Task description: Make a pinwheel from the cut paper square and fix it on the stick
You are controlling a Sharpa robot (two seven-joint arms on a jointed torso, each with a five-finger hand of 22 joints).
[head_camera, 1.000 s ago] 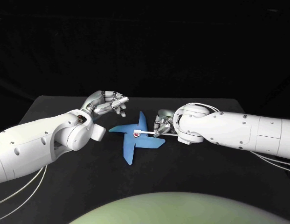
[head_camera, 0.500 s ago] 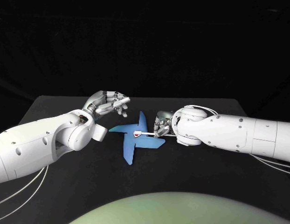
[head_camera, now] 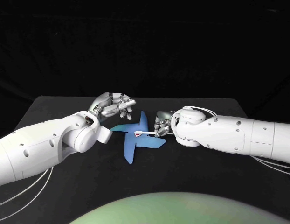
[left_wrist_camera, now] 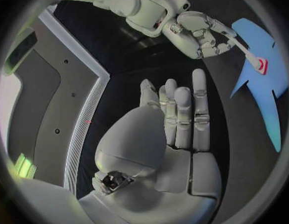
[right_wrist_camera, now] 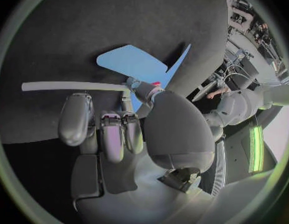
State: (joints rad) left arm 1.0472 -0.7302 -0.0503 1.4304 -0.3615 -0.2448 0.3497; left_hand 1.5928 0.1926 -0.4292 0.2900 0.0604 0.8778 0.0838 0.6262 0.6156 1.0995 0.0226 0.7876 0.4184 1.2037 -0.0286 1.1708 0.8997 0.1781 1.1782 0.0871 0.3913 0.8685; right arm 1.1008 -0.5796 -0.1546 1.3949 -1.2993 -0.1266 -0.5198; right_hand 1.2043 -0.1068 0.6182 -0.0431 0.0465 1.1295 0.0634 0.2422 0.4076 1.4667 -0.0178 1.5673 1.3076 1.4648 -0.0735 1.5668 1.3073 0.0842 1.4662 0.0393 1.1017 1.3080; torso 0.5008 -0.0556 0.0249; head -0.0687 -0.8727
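Observation:
The blue paper pinwheel [head_camera: 133, 138] lies flat on the black table [head_camera: 205, 163], and it also shows as a blue blade [left_wrist_camera: 264, 87] and a blue sheet [right_wrist_camera: 133, 62]. A red pin [head_camera: 139, 134] sits at its centre, joined to the white stick [head_camera: 147, 133]. My right hand [head_camera: 162, 123] grips that stick [right_wrist_camera: 74, 86], fingers curled over it and thumb near the pin [right_wrist_camera: 156, 84]. My left hand [head_camera: 115, 103] hovers just behind the pinwheel's far left blade. Its fingers [left_wrist_camera: 182, 112] are partly curled and hold nothing.
The table's far edge [head_camera: 138, 97] runs just behind my left hand. Both forearms [head_camera: 44, 144] [head_camera: 245, 135] reach over the table's sides. Bare black tabletop lies in front of the pinwheel.
My left hand has drifted a little to the right, closer to the pinwheel's top blade. The right hand keeps its grip on the stick, and the pinwheel lies where it was.

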